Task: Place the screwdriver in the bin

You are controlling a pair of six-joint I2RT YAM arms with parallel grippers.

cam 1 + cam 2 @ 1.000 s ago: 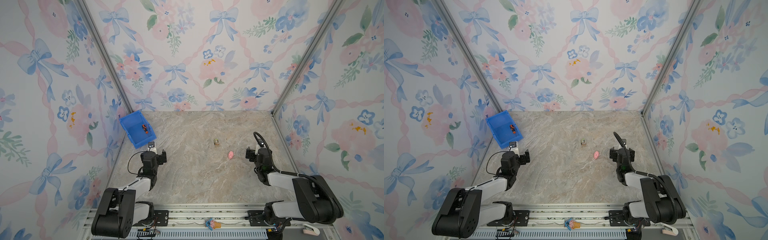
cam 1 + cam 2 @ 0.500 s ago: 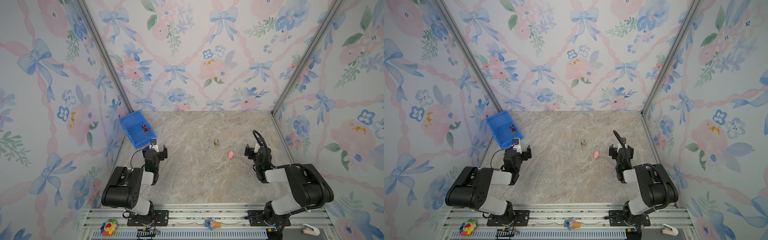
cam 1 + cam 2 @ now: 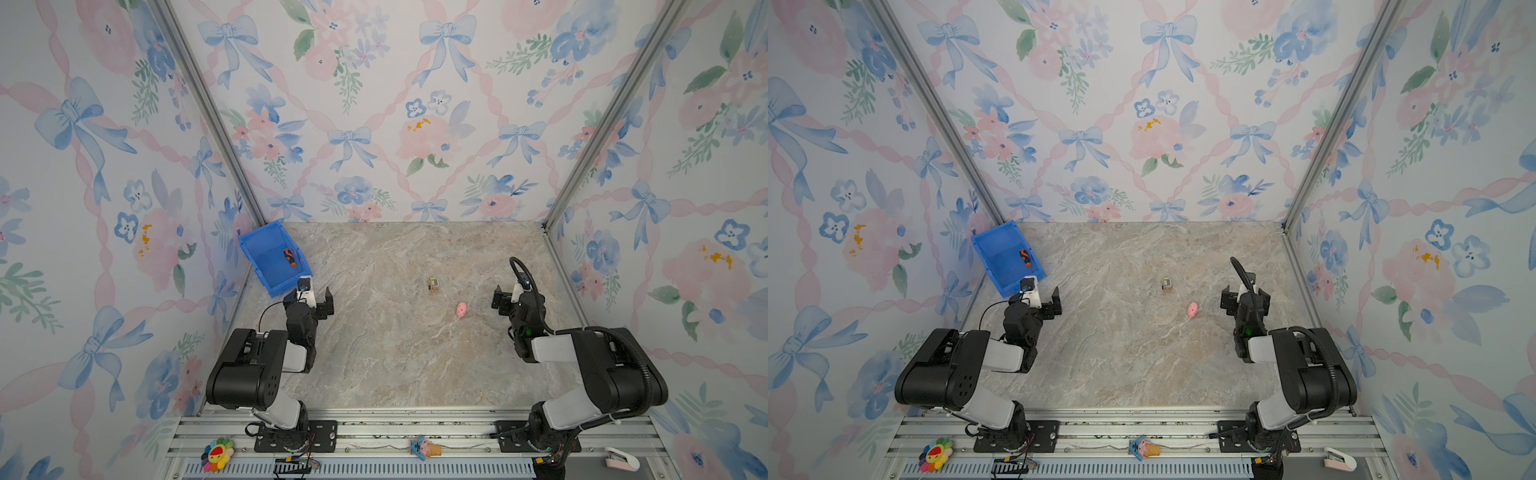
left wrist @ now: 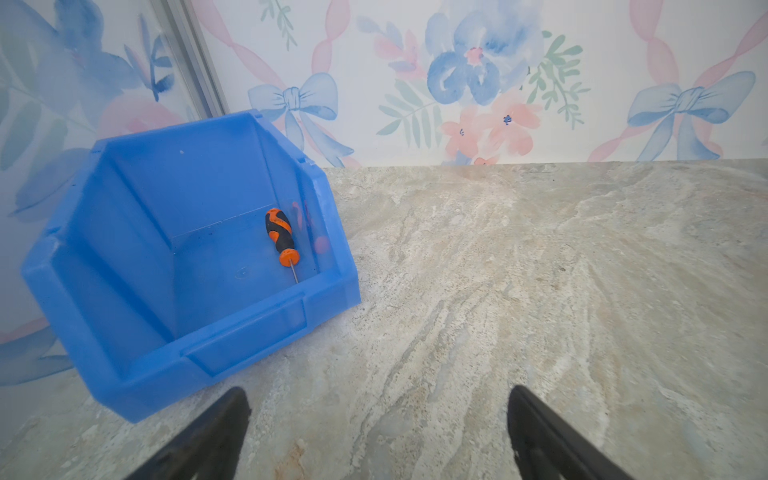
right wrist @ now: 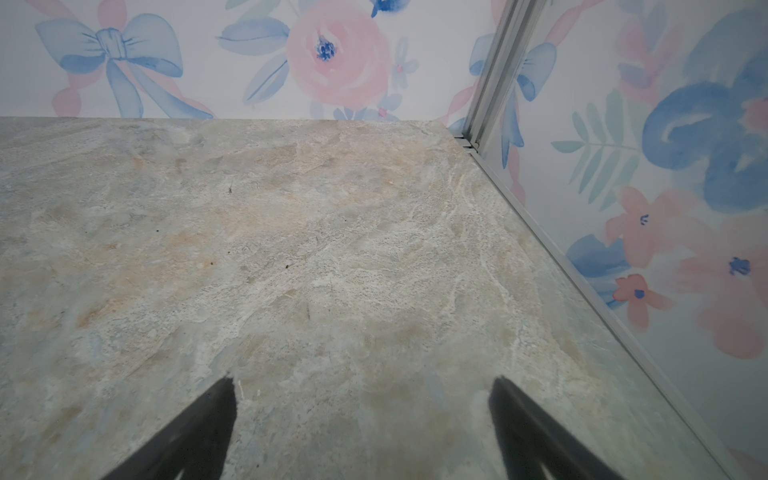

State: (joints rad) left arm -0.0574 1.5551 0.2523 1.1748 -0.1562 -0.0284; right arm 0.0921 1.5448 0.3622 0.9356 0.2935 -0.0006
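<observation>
okay, looking through the left wrist camera, i had the screwdriver (image 4: 281, 237) lying flat on the floor of the blue bin (image 4: 124, 216). it was close beside one side of the bin, orange-and-black handle toward the tall back, thin shaft pointing at the low front lip. in a top view the bin (image 3: 259, 253) sat in the far left corner of the desk (image 3: 395, 353), up against the flowered wall (image 3: 124, 249), with the screwdriver (image 3: 289, 257) showing as a small orange speck inside.

left claw (image 4: 378, 395) was released, fingers spread wide with nothing between them, only bare desk. it hung just in front of the bin's front corner, apart from the plastic as far as i could see. whether the tips touched the desk i couldn't tell.

right claw (image 5: 363, 386) was released too, fingers wide and empty, over bare marble-look desk on the right side. in a top view a pink toy (image 3: 461, 309) lay on the desk near that claw, toward the middle. a small box (image 3: 434, 284) sat a bit farther back, close to the toy. neither claw touched them.
</observation>
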